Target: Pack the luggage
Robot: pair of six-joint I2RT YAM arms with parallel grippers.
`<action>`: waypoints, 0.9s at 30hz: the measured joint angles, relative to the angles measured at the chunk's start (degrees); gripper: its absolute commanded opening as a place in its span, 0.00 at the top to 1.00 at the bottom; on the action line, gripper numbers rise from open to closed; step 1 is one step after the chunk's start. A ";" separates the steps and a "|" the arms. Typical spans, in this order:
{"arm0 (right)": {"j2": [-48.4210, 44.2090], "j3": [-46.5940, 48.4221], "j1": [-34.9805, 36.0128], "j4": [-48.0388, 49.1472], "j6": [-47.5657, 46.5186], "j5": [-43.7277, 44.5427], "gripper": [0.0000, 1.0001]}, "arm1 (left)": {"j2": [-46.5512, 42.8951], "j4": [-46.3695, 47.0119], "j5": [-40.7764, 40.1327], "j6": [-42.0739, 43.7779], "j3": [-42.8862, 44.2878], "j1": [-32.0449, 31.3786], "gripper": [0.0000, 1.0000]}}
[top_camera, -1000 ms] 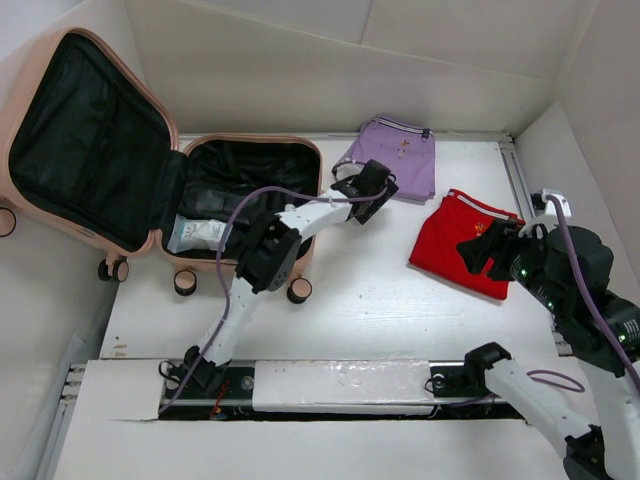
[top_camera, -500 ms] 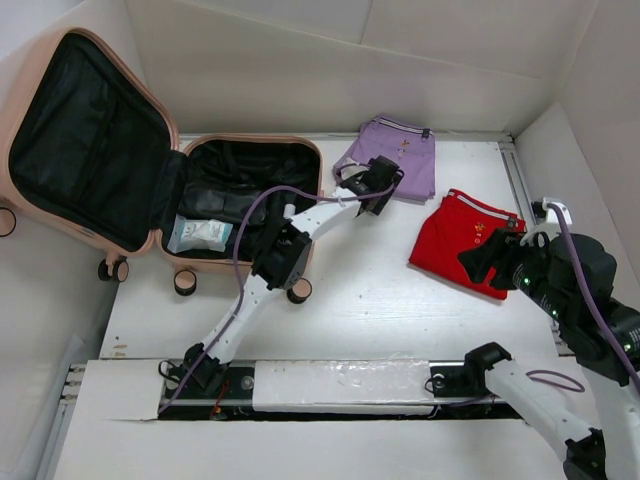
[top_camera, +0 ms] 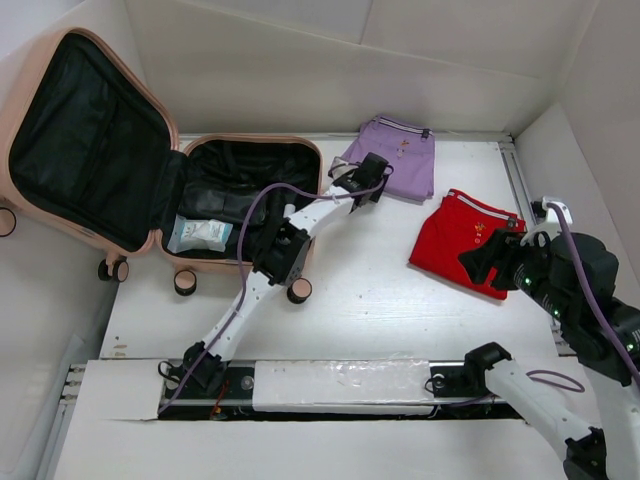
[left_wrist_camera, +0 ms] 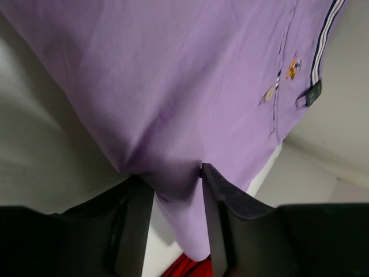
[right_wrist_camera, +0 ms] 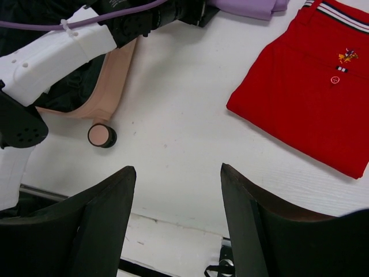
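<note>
Purple shirt [left_wrist_camera: 173,86], far edge of tabletop [top_camera: 400,310]: fold pinched in my left gripper [left_wrist_camera: 176,179]; right gripper [right_wrist_camera: 177,169] spread, near red shirt [right_wrist_camera: 311,86]; luggage [top_camera: 250,137] open.

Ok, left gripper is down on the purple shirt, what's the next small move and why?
Probably a short lift straight up. The left gripper has a fold of the purple shirt bunched between its jaws, so a small raise would show whether the pinch holds before carrying it to the open luggage.
</note>
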 measured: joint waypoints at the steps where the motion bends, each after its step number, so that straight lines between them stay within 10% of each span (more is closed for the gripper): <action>1: 0.22 0.24 0.00 0.00 -0.09 0.00 0.33 | 0.35 0.26 0.17 -0.13 0.26 0.31 0.71; 4: 0.81 0.79 0.00 0.02 -0.26 0.02 0.33 | 1.14 0.96 0.48 -0.15 0.66 0.87 1.00; 16: 2.12 0.02 0.00 0.42 -0.42 -0.63 0.33 | -10.40 10.19 1.07 12.85 -19.15 0.63 1.00; 27: 2.21 -0.02 0.00 3.06 -0.39 -2.03 0.33 | -27.08 2.62 9.62 34.58 -18.03 6.58 1.00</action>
